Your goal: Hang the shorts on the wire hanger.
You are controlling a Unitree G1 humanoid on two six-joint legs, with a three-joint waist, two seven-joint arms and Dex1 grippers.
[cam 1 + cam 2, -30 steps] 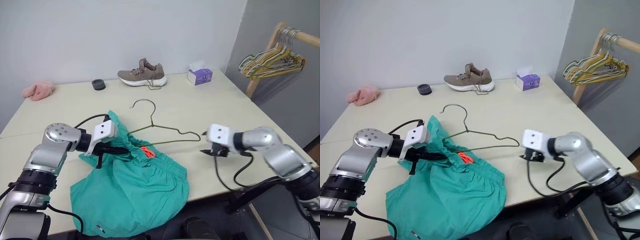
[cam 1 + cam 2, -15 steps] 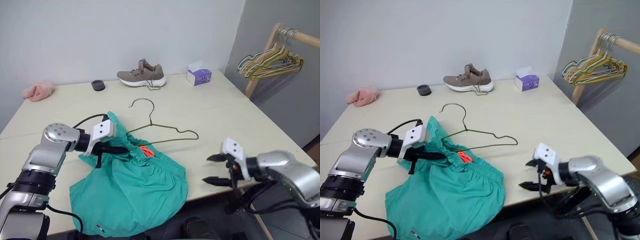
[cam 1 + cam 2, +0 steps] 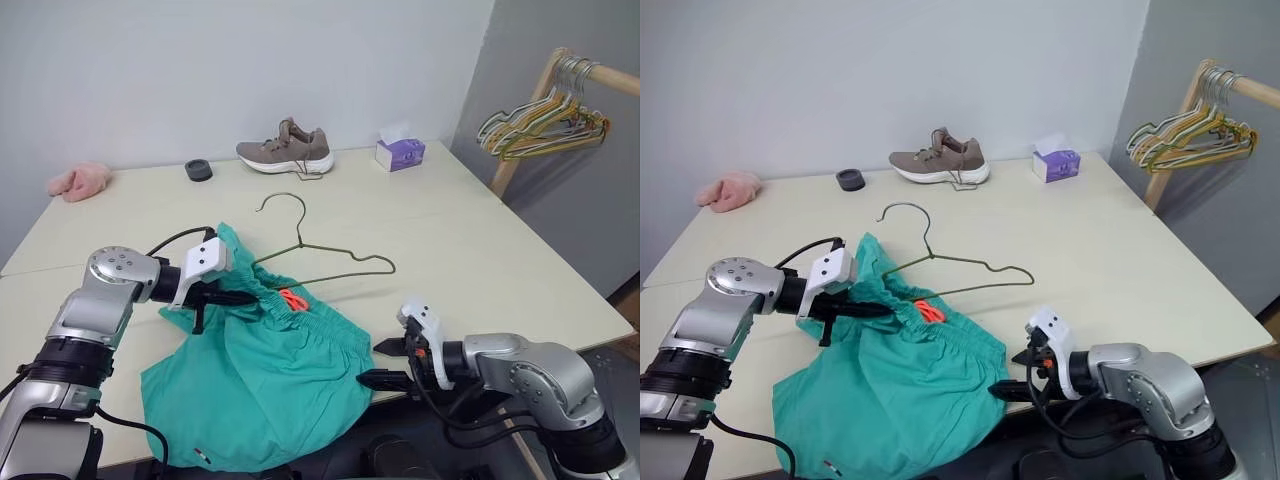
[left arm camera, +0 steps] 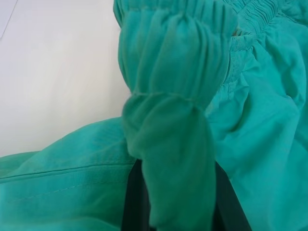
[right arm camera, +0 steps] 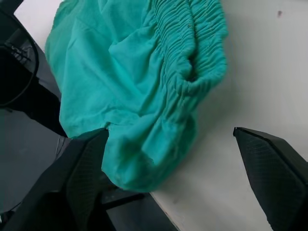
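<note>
The teal shorts (image 3: 270, 370) lie crumpled at the table's front edge, part of them hanging over it, with the orange drawstring (image 3: 293, 300) showing at the waistband. My left gripper (image 3: 243, 297) is shut on the gathered waistband (image 4: 168, 96) at its left end. The wire hanger (image 3: 345, 255) stands tilted up off the table behind the shorts, its left end tucked under the waistband and its hook (image 3: 283, 200) pointing away. My right gripper (image 3: 380, 362) is open at the front edge, just right of the shorts' right side (image 5: 159, 96), its fingers (image 5: 86, 173) spread wide and empty.
A brown shoe (image 3: 285, 148), a purple tissue box (image 3: 399, 152), a small black ring (image 3: 198, 169) and a pink fuzzy cloth (image 3: 78, 180) sit along the table's far side. Bunched hangers (image 3: 545, 125) hang on a wooden rail at the right.
My right gripper has left the spot beside the hanger's right end, come back and leftward to the table's front edge beside the shorts, and rolled over. The left gripper keeps its hold.
</note>
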